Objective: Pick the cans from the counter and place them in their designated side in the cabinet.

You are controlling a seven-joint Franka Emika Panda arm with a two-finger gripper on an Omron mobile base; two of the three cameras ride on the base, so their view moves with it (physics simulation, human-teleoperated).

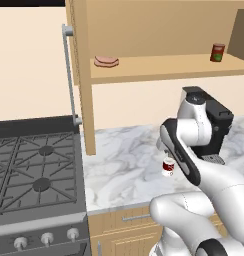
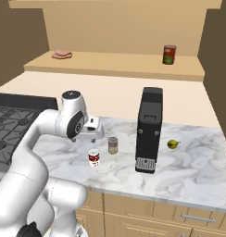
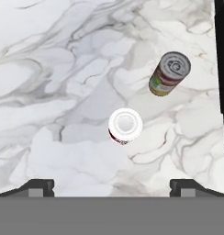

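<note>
Hand (image 3: 112,186) spread wide above upright white can (image 3: 125,125), olive can (image 3: 170,73) upright beside it.

Marble counter and cabinet shelf, with what stands on them

We see the white marble counter (image 2: 189,180) carrying a white can with a red band (image 2: 94,158) and, just beside it toward the wall, a grey-olive can (image 2: 113,145), both upright and apart. A tall black appliance (image 2: 149,129) stands near them, with a small green fruit (image 2: 173,144) on its far side. Above, we see the cabinet's plank shelf (image 2: 119,65) holding a pink slab of meat (image 2: 62,54) at one end and a dark red can with a green patch (image 2: 169,54) well apart at the other.
</note>
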